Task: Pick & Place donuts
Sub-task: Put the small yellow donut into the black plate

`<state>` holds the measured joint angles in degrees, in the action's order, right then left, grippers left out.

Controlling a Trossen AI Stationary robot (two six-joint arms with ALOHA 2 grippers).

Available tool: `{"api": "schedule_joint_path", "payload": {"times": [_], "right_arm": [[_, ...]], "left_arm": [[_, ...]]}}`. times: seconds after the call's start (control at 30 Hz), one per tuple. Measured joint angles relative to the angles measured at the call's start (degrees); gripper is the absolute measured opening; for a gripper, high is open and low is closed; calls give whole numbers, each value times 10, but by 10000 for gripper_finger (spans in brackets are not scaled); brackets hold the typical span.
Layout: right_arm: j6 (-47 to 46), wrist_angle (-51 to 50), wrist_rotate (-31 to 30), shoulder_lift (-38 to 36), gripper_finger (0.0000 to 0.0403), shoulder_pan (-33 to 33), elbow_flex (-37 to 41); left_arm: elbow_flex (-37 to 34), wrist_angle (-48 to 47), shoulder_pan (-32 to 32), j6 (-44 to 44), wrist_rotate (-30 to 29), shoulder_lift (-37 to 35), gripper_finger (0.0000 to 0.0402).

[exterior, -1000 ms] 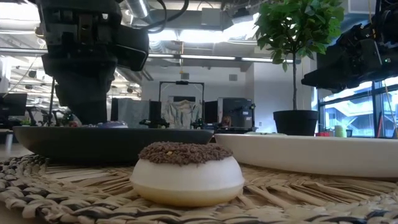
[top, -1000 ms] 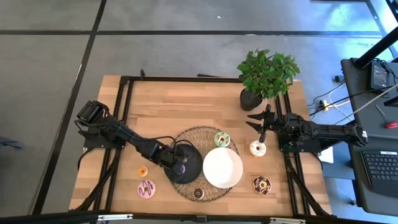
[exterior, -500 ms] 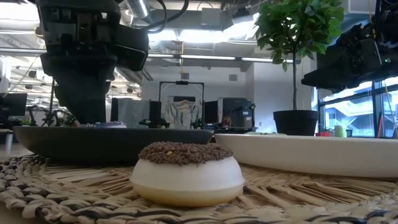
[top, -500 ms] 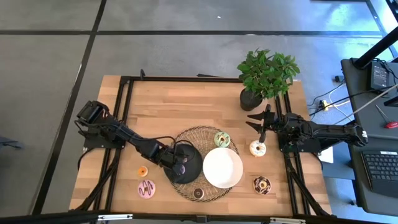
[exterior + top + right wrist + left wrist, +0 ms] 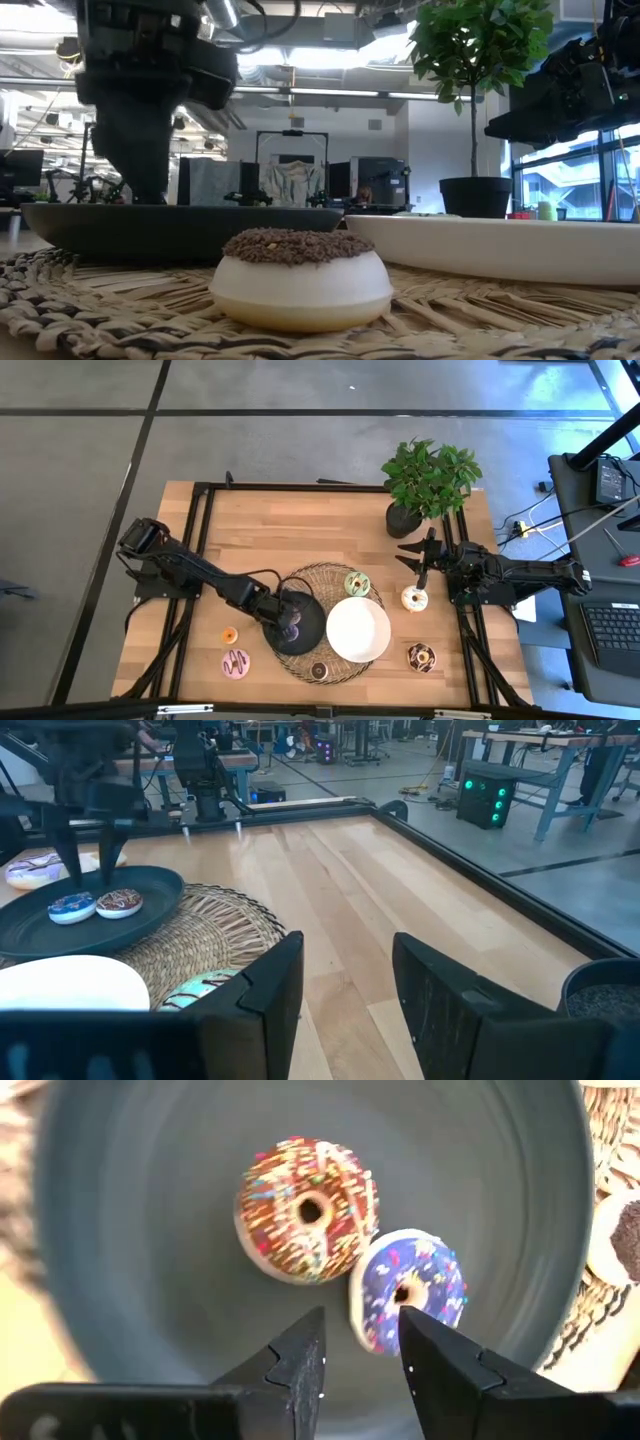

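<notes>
My left gripper point(image 5: 290, 624) point(image 5: 360, 1342) hangs open over the black plate point(image 5: 312, 622) point(image 5: 120, 1280). Two donuts lie flat on that plate: a purple one point(image 5: 408, 1288) just past the fingertips and a brown sprinkled one point(image 5: 307, 1208). Other donuts rest on the table: orange point(image 5: 229, 635), striped pink point(image 5: 236, 663), cream point(image 5: 414, 599) and chocolate sprinkled point(image 5: 421, 657). A green one point(image 5: 357, 583) and a small chocolate-topped one point(image 5: 319, 671) point(image 5: 300, 275) sit on the woven mat. My right gripper point(image 5: 415, 557) point(image 5: 345, 980) waits open above the table, beside the plant pot.
The black plate and a white plate point(image 5: 358, 630) point(image 5: 500, 245) sit on a round woven mat point(image 5: 330, 575). A potted plant point(image 5: 428, 482) stands at the table's far right. Bare wood point(image 5: 290, 525) stretches along the far side. Black frame rails point(image 5: 200, 540) edge the table.
My left gripper has lifted a little above the black plate and shifted slightly over it. It has let go of the purple donut, which now lies flat on the plate; the other donuts and the plates have stayed where they were.
</notes>
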<state>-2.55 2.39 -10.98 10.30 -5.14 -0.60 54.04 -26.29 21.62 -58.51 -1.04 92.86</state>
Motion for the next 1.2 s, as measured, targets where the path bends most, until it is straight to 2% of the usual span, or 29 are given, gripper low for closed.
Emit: {"api": "schedule_joint_path", "payload": {"times": [0.23,0.37,0.53,0.7,0.83,1.2], "right_arm": [[-1,0,0,0,157,0,0],[1,0,0,0,157,0,0],[1,0,0,0,157,0,0],[1,0,0,1,157,0,0],[0,0,0,2,157,0,0],[0,0,0,2,157,0,0]], "left_arm": [[0,-135,33,-145,-20,-50,124],[0,-234,75,-244,-4,-51,124],[-1,-294,133,-362,7,-59,123],[-5,-298,184,-469,-11,-69,110],[-27,-297,210,-521,-10,-68,98],[-73,-233,223,-543,-9,-68,82]]}}
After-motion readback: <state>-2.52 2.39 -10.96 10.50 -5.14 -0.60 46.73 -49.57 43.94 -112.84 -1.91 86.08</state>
